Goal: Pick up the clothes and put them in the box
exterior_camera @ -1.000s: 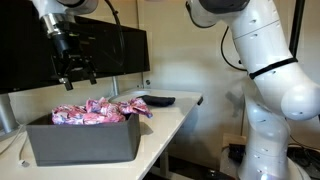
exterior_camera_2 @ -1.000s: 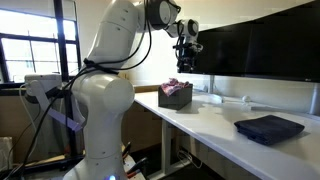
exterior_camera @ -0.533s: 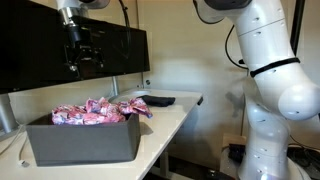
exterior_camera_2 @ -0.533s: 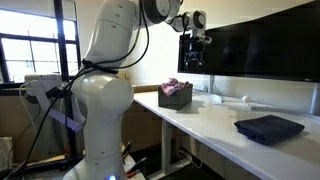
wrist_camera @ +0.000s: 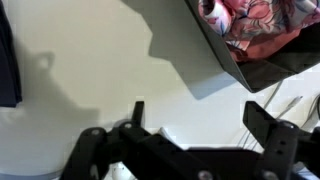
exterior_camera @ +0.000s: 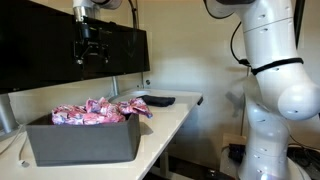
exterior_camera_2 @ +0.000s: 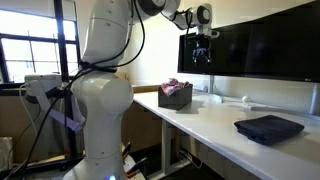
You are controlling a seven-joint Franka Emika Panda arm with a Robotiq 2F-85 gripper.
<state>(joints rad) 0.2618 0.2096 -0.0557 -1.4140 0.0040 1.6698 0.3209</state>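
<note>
Box (exterior_camera: 85, 142) sits nearest the camera at the worktop (exterior_camera: 172, 116) edge, long side running across the picture. Clothes (exterior_camera: 95, 110) are heaped inside, pink swirly fabric poking above the rim. Flat black object (exterior_camera: 157, 100) lies further along, apart from the box. Gripper (exterior_camera: 92, 55) hangs high in front of the dark monitor (exterior_camera: 40, 50), jaws spread wide, nothing between them.

Key relation: the wrist view puts the gripper over bare worktop, with box and clothes off to that picture's upper right. So the load is down and to one side, not straight under.

Judgement: pink clothes look already binned; the flat black object is likely a folded garment, outside the box.

Hidden: box depth, and whether a plain pink-red piece sits under the patterned one. Wrist view crops the box and black object.
</note>
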